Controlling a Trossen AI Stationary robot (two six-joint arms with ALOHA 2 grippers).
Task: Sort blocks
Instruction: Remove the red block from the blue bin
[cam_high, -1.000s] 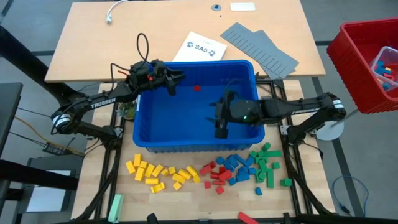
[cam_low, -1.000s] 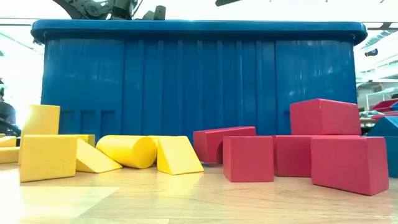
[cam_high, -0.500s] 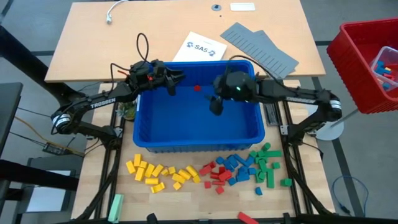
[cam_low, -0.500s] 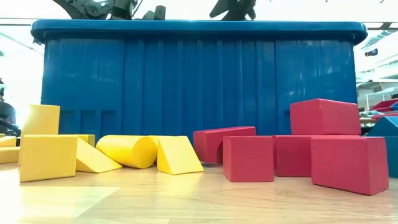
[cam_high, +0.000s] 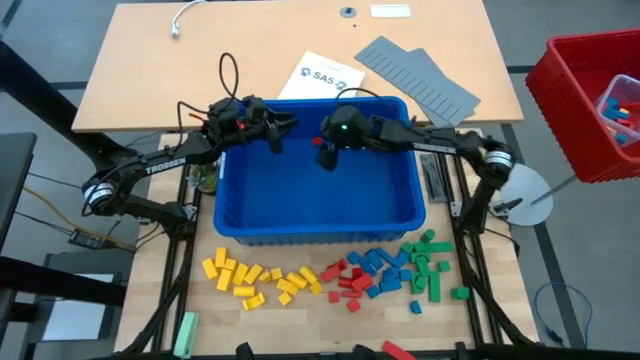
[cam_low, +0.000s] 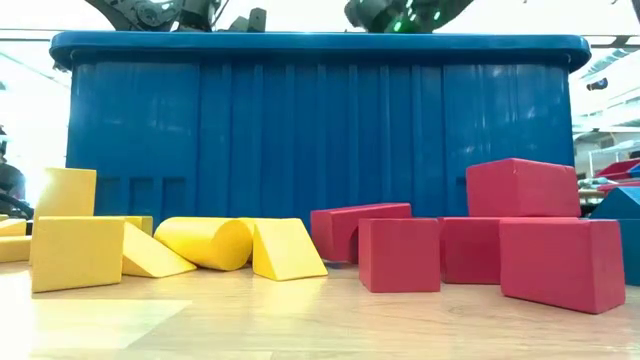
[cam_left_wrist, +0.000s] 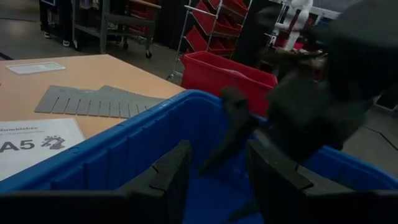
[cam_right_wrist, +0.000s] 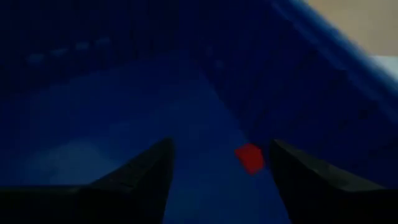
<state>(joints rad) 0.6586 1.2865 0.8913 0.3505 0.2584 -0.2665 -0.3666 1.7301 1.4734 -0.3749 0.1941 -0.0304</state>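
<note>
Red block (cam_right_wrist: 250, 157): the last one in the blue bin (cam_high: 240, 225), on the floor near the far wall. You see it between the right fingers in the right wrist view.
Right end effector (cam_high: 324, 158): over the bin's far side, fingers parted around nothing, lined up above that block, probably to fetch it.
Left end effector (cam_high: 277, 140): parked at the bin's far left rim, fingers apart, empty, out of your way.
Sorted blocks: on the table in front of the bin, yellow (cam_high: 255, 282), red (cam_high: 347, 288), blue (cam_high: 383, 270) and green (cam_high: 431, 268) groups.
Room: the far wall stands close behind the block; approach from the open middle.
Doubt: the dim wrist view hides how near the wall it lies.
</note>
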